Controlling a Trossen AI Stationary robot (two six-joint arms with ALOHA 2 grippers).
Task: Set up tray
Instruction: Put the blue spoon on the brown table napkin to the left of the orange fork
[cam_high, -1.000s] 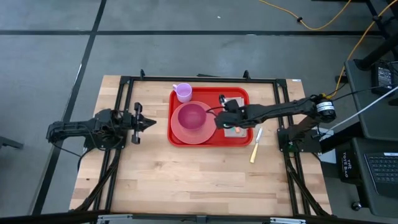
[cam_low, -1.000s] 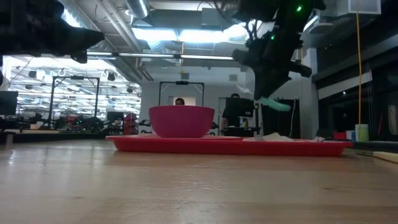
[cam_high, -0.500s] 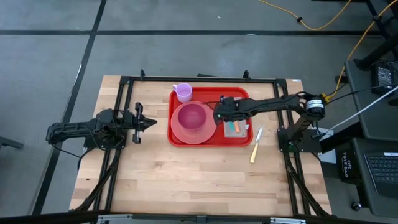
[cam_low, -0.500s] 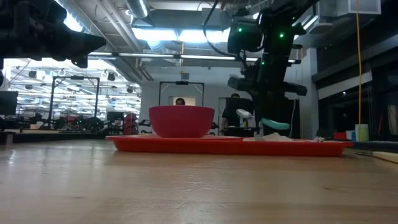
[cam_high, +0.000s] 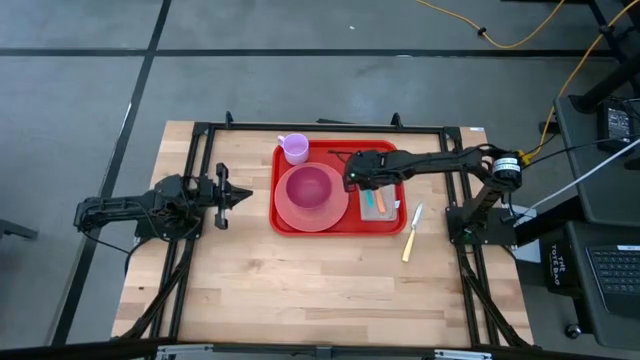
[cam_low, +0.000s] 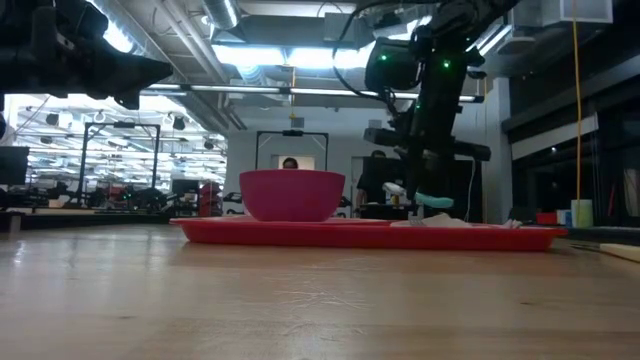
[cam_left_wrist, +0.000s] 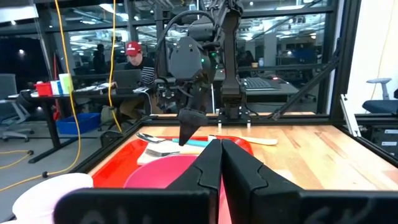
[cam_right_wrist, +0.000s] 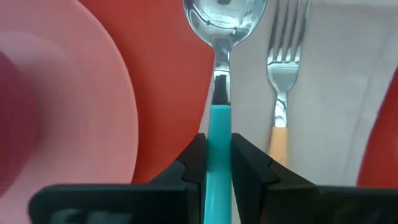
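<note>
The red tray (cam_high: 385, 155) lies at the table's middle. It carries a pink plate (cam_high: 337, 213) with a pink bowl (cam_high: 308, 186), a purple cup (cam_high: 294, 148), and a white napkin (cam_right_wrist: 336, 81) with an orange-handled fork (cam_right_wrist: 283, 74). My right gripper (cam_right_wrist: 217, 140) hangs low over the napkin's left part, shut on a teal-handled spoon (cam_right_wrist: 219, 62). The spoon's bowl (cam_right_wrist: 224, 18) points to the table's far edge. My left gripper (cam_high: 245, 197) waits shut to the left of the tray. My right gripper pinches the spoon's teal handle (cam_right_wrist: 217, 121) between its two fingers, close to where the handle meets the metal neck. The fingers come steeply down from above. The spoon sits about level, low over the tray (cam_low: 432, 201); whether it touches the tray I cannot tell.
A cream-handled knife (cam_high: 411, 232) lies on the bare wood to the right of the tray. Black frame rails (cam_high: 330, 128) run round the table's far edge and sides. Open wood stretches along the near half (cam_high: 320, 290).
My right gripper has gone down and toward the table's far edge, carrying the spoon, and has turned at the wrist. The spoon, held high over the tray a second ago, now hangs level just above the napkin's left part.
</note>
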